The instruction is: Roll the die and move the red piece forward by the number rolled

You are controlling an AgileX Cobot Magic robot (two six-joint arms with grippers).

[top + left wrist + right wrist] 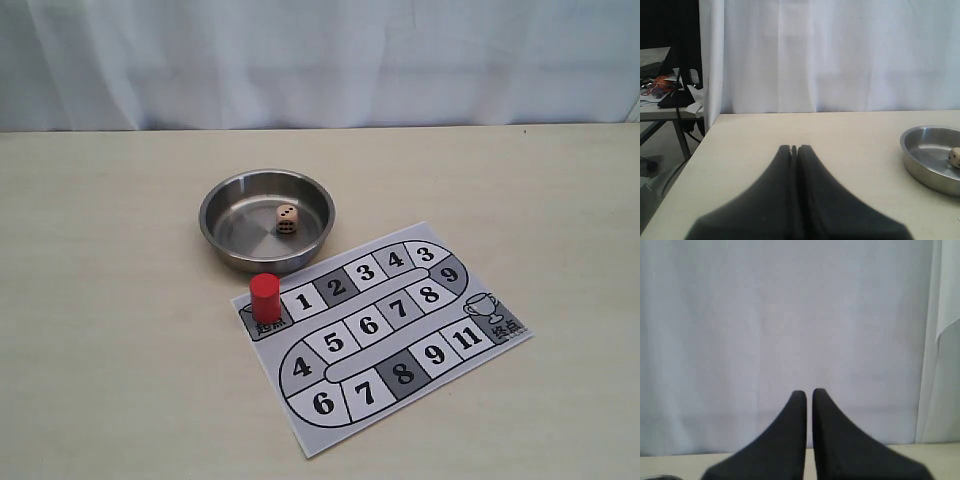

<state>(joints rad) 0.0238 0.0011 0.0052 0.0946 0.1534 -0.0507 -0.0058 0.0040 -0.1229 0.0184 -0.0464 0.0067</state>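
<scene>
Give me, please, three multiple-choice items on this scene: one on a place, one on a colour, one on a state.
1. Where does the die lie?
A. on a plate
B. in the steel bowl
C. in a cup
2. What colour is the piece on the game board's start square?
A. red
B. blue
C. green
3. How are the left gripper's fingers?
A. wide open
B. shut on the die
C. shut, empty
Key: B, the die sits inside the bowl's rim; A, the piece is plainly red; C, the fingers touch with nothing between.
</scene>
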